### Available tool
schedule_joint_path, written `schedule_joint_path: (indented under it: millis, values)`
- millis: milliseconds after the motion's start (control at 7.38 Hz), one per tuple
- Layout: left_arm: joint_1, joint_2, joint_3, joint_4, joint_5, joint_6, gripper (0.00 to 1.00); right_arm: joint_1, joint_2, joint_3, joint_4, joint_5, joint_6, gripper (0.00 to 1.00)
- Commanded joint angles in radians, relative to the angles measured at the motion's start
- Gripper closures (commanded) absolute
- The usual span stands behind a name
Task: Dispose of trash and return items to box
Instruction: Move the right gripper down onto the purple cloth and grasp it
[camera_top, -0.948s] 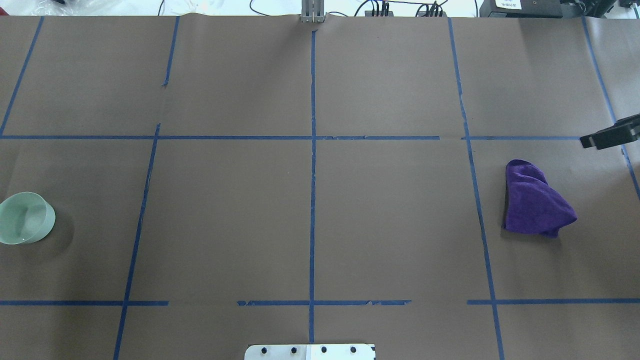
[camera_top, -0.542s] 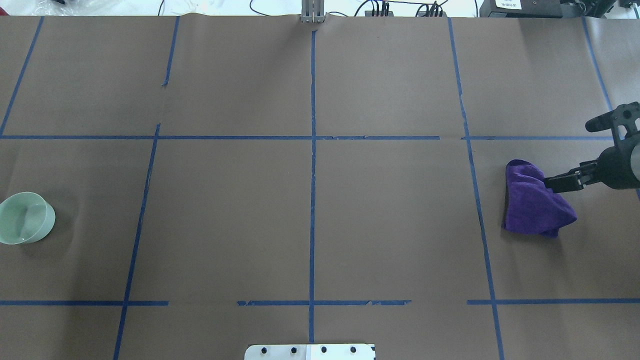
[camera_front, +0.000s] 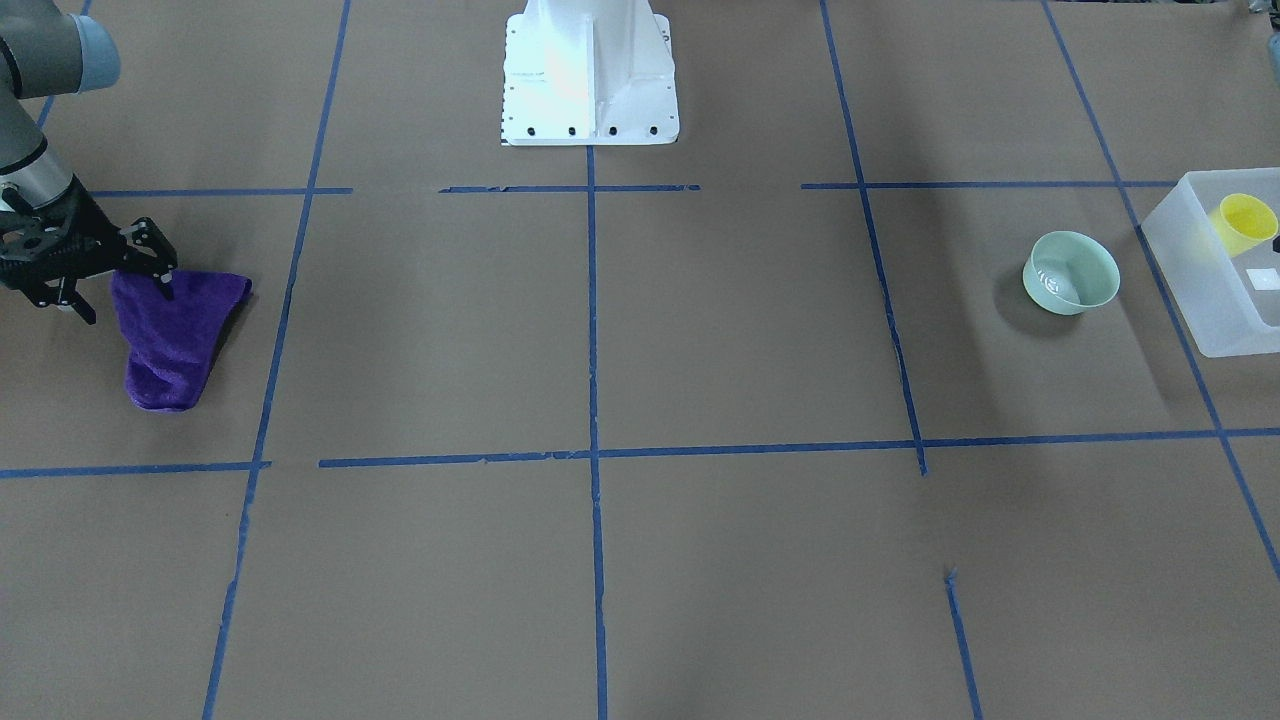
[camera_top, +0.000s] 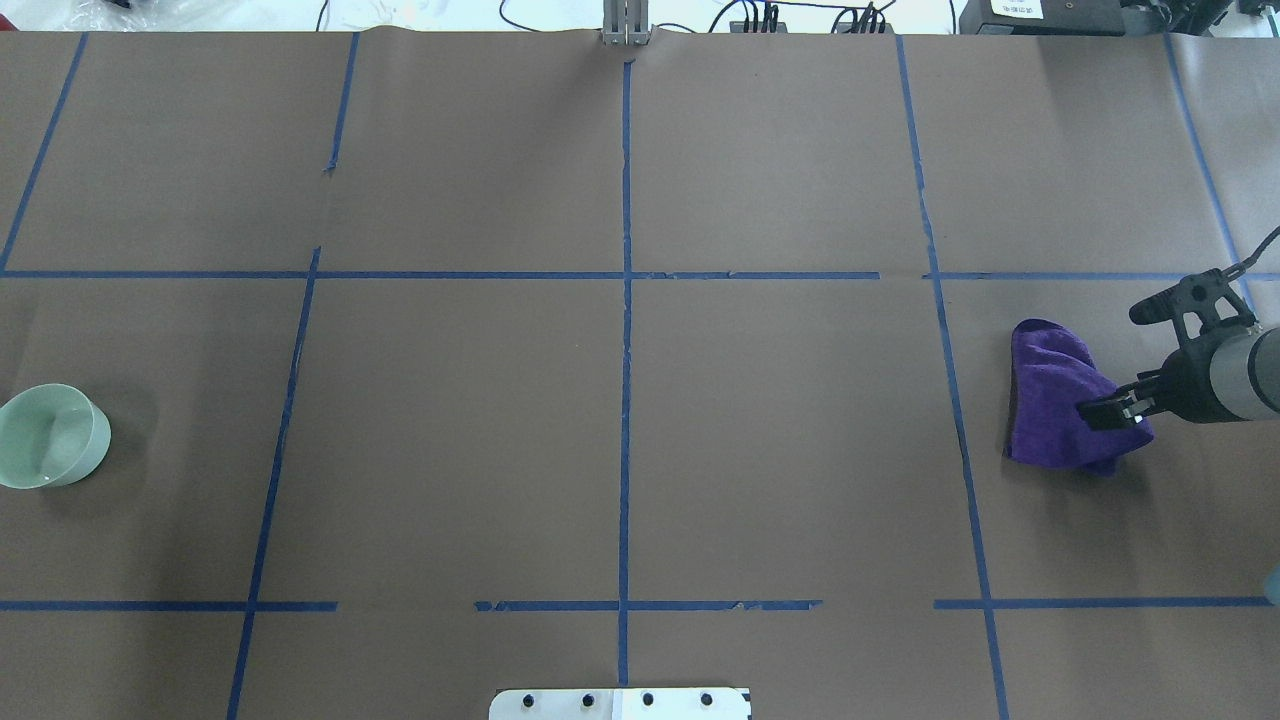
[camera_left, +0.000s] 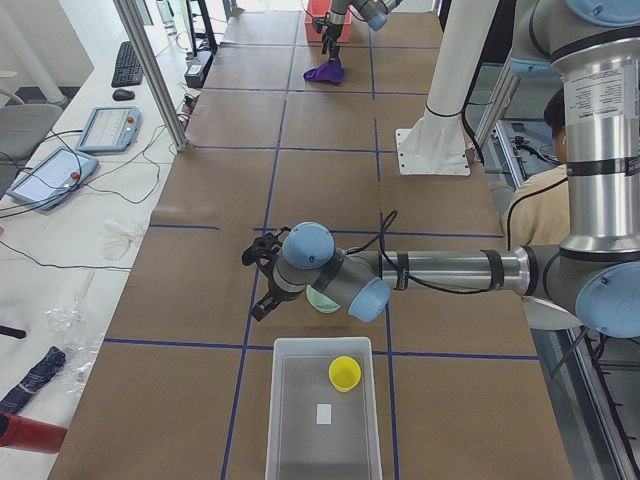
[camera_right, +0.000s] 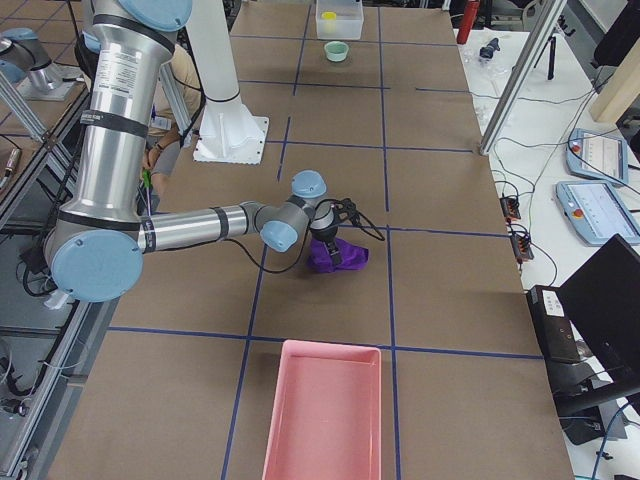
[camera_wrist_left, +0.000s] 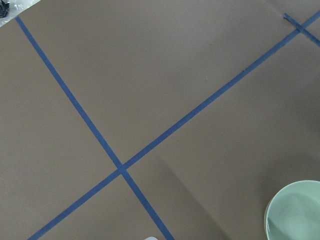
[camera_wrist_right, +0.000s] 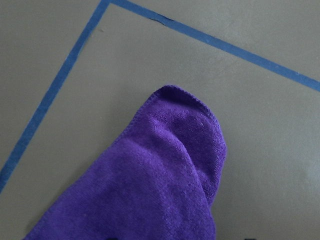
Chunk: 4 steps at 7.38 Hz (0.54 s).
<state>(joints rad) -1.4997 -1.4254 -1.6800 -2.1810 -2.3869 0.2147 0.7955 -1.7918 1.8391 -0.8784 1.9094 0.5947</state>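
Jaws of the right gripper (camera_front: 122, 293) hang wide open over the purple cloth (camera_front: 170, 345) at the front view's left edge — its long axis runs down-frame. The yellow cup (camera_front: 1243, 222) sits in the box (camera_front: 1190, 290) at far right; the left gripper is wide open.

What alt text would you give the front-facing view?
The right arm's open tool hangs over a purple cloth at the view's left; far right, a green bowl sits beside a frosted bin holding a yellow cup.

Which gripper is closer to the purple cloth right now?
Right. The right gripper hangs open over the purple cloth; the left gripper is far off at the other end, by the green bowl.
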Motion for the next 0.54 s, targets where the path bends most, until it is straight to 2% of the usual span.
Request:
schedule_joint_path:
  millis: [0,406]
  values:
    - [-0.002,-0.004,-0.001,0.001,0.000,0.000,0.00,-0.019,0.000,-0.011,0.004,-0.006,-0.001,1.00]
    - [-0.001,-0.004,-0.001,0.001,-0.002,0.000,0.00,-0.019,0.015,0.002,-0.005,-0.012,0.002,1.00]
